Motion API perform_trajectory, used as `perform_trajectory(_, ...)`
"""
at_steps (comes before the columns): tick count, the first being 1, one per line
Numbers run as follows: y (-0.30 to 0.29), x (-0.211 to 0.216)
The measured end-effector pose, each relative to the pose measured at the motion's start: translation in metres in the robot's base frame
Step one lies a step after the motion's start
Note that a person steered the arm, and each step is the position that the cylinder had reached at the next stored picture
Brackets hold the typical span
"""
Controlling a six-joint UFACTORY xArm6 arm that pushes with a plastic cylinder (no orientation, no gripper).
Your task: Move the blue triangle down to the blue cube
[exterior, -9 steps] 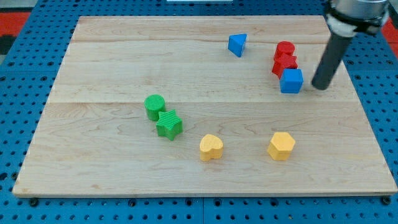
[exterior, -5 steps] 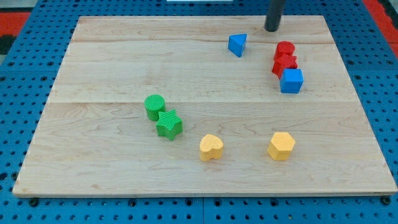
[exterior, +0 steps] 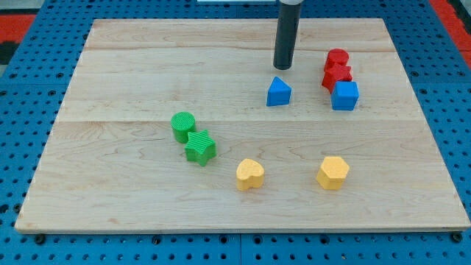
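Note:
The blue triangle (exterior: 278, 92) lies on the wooden board (exterior: 147, 73), right of the middle. The blue cube (exterior: 345, 96) sits further toward the view's right, at about the same height, with a clear gap between them. My tip (exterior: 282, 67) stands just above the blue triangle, toward the view's top, very close to it or touching it. The dark rod rises from the tip out of the view's top edge.
Two red blocks (exterior: 337, 68) sit stacked in line just above the blue cube, touching it. A green cylinder (exterior: 182, 126) and a green star-like block (exterior: 200, 147) sit left of centre. A yellow heart (exterior: 249, 174) and a yellow hexagon (exterior: 333, 172) lie near the view's bottom.
My tip went from beside the blue cube up to the view's top, then left and down. The blue triangle has moved down, now level with the blue cube.

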State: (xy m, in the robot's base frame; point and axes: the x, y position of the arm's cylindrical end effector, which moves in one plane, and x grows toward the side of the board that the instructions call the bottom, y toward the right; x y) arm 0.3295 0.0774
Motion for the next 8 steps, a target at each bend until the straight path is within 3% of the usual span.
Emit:
perform_trajectory(2,-0.033,0.049)
perform_trajectory(3,0.036,0.089)
perform_trajectory(4,0.059,0.096)
perform_trajectory(5,0.041,0.096)
perform_trajectory(6,0.015,0.13)
perform_trajectory(8,0.134,0.152)
